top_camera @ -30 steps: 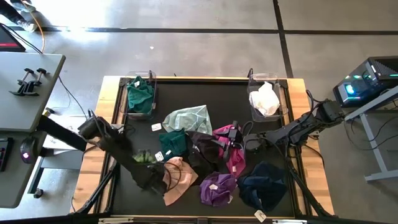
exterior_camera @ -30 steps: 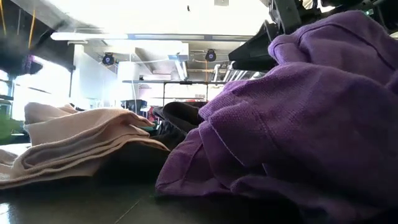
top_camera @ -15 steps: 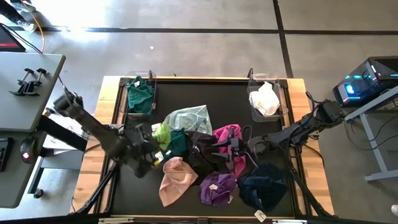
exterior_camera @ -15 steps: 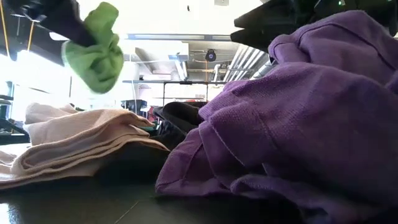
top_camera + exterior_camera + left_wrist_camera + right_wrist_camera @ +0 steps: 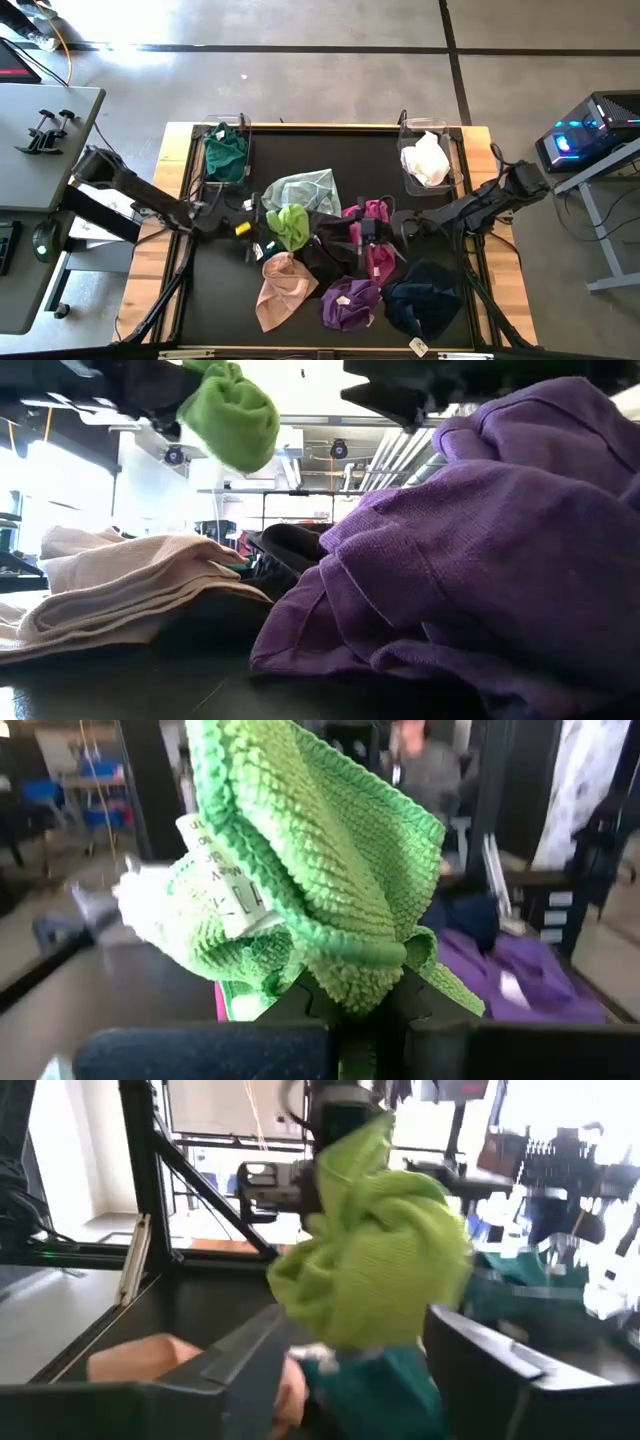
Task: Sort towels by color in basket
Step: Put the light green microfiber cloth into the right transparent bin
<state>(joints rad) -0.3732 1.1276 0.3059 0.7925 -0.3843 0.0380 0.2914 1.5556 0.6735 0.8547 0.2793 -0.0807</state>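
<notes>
Holding the lime-green knobbly microfibre towel [image 5: 291,224] in the air above the middle of the black table mat [image 5: 215,300], my left gripper [image 5: 262,226] has its fingers pinched tight on a fold of the cloth; the left wrist view shows the cloth bunched up out of the closed fingertips with a white tag [image 5: 222,890] hanging on it. From the low view I see the same towel [image 5: 232,415] dangling clear of the pile below.

My right gripper [image 5: 352,236] reaches in from the other side, over the magenta cloth [image 5: 376,240], with its two dark fingers [image 5: 235,1370] spread wide. The lime towel [image 5: 375,1260] hangs just ahead of them, and I cannot tell whether they touch it.

Below, the loose cloths lie heaped on the mat: a pale mint one [image 5: 303,188], a peach-pink one [image 5: 280,290], a purple one [image 5: 350,303], a navy one [image 5: 423,298] and a black one [image 5: 322,255]. A dark green towel [image 5: 225,152] sits in the clear basket [image 5: 243,127] at the far left corner, and a white cloth [image 5: 427,158] sits in the clear basket [image 5: 404,128] at the far right corner.
</notes>
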